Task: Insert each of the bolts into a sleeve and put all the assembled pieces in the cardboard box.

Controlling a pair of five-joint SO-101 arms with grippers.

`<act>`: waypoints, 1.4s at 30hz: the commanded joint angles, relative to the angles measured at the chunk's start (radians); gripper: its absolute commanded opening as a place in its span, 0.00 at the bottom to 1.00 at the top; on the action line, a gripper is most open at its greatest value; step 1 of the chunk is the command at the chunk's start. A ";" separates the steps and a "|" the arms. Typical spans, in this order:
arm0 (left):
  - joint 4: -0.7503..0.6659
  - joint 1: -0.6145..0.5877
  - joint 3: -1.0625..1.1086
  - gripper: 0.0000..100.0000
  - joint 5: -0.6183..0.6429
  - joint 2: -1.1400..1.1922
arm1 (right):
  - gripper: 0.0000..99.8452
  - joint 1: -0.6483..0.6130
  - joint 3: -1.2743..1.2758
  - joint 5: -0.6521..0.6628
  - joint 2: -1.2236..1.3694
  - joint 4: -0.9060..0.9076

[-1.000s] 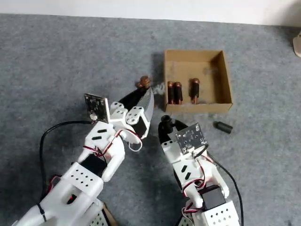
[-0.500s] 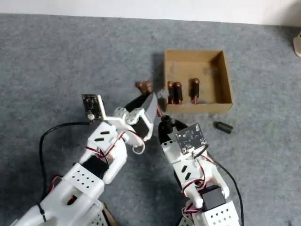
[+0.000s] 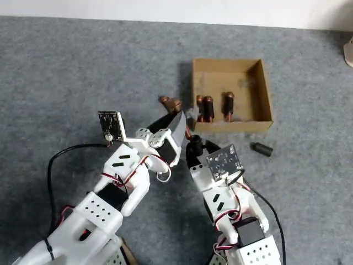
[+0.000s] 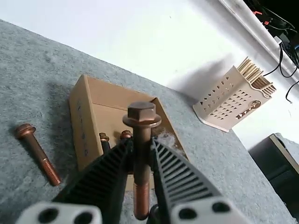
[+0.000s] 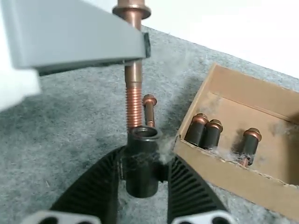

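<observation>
I have the left gripper [image 4: 140, 147] clamped on the bolt [image 4: 141, 116], the right gripper [image 5: 145, 157] on the sleeve [image 5: 140, 179]; any tilt could jam the threads.

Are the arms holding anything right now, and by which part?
Both are. The left gripper holds a bolt by its shank, below the head. The right gripper holds a black sleeve upright, clamped around its middle.
</observation>
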 commanded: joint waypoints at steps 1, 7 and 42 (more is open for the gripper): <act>-0.006 0.004 -0.065 0.01 0.011 -0.042 | 0.01 -0.013 0.038 -0.012 -0.021 -0.012; -0.006 0.005 -0.082 0.01 0.009 -0.042 | 0.01 -0.013 0.038 -0.008 -0.021 -0.010; 0.098 0.051 -0.041 0.01 -0.068 -0.042 | 0.01 -0.005 0.030 0.041 -0.021 0.007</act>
